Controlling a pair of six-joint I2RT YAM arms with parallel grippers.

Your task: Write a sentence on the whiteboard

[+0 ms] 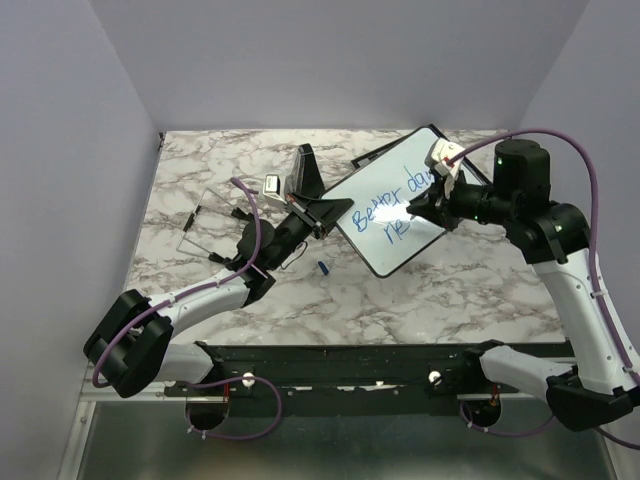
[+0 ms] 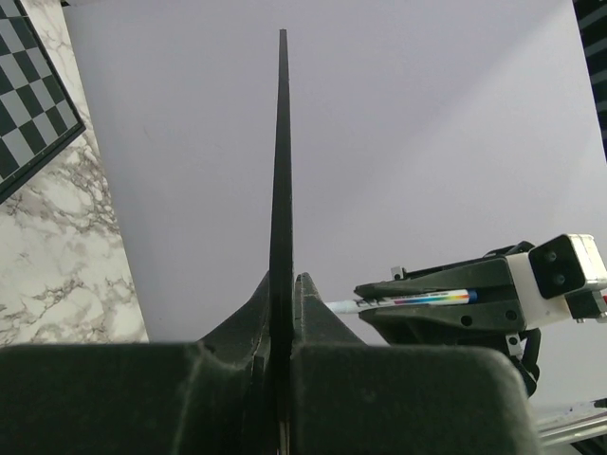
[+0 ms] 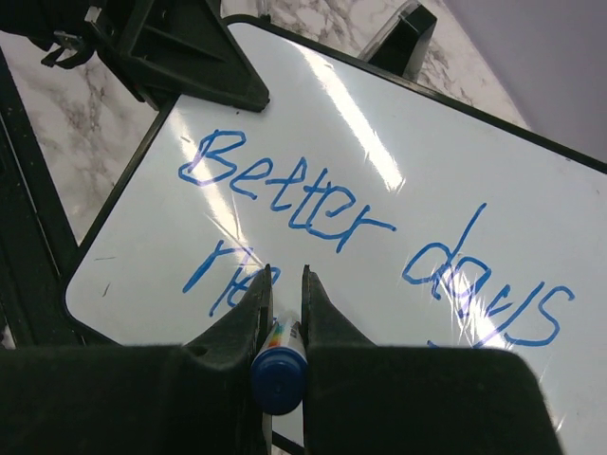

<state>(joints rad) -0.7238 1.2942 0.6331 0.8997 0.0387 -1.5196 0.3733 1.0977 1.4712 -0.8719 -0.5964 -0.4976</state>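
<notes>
Right gripper (image 3: 282, 284) clenched on blue marker (image 3: 278, 377), butt end toward camera. Just beyond fingertips: whiteboard (image 3: 398, 114), tilted, bearing sentence (image 3: 313, 213), "Better days" with "ne" beneath. Left gripper (image 2: 283, 286) clamped on board's edge at far side from right gripper, holding it angled above surface (image 1: 450, 290).

Step judged: mid-word in "near". Next move calls for "a" and "r" just right of "ne", with light, steady pressure.

Marker tip hidden behind fingers; contact with board cannot be told. Left wrist view shows board edge-on only, writing unseen.
</notes>
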